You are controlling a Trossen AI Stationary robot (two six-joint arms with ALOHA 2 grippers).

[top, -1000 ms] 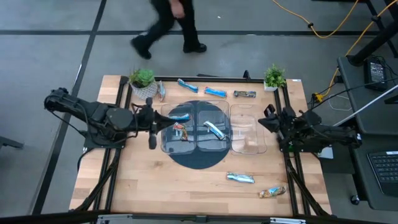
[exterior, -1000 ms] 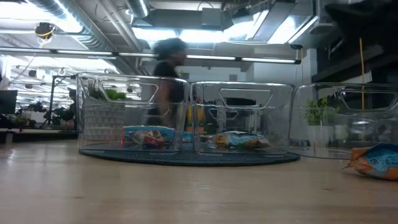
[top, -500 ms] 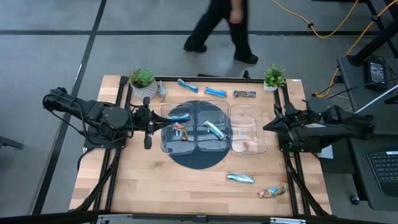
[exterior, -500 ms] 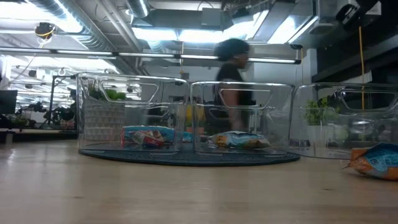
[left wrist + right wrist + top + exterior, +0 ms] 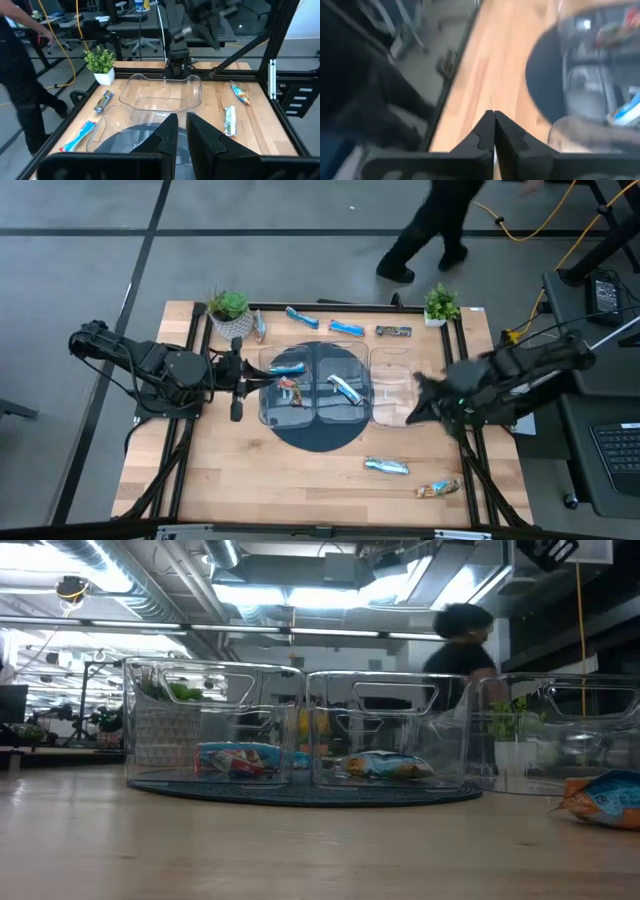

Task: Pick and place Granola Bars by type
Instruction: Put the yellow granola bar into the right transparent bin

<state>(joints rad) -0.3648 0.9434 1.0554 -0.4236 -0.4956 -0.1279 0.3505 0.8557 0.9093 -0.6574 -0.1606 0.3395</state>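
The right gripper (image 5: pixel 418 406) is over the right tray (image 5: pixel 400 386), fingers pressed together, holding nothing. The nearest loose bars lie on the table on its near side — a silver-blue bar (image 5: pixel 386 467) and a tan bar (image 5: pixel 438 489), both well apart from it. With fingers closed it cannot take a bar; if it descends like this it may shove a wrapper or knock the tray's wall. A slippery, crinkly wrapper could also slide out of a shallow pinch.

The left gripper (image 5: pixel 238 393) waits beside the left tray (image 5: pixel 283 385), fingers nearly together, empty. Four more bars (image 5: pixel 346 329) lie beyond the trays, and three sit inside them.
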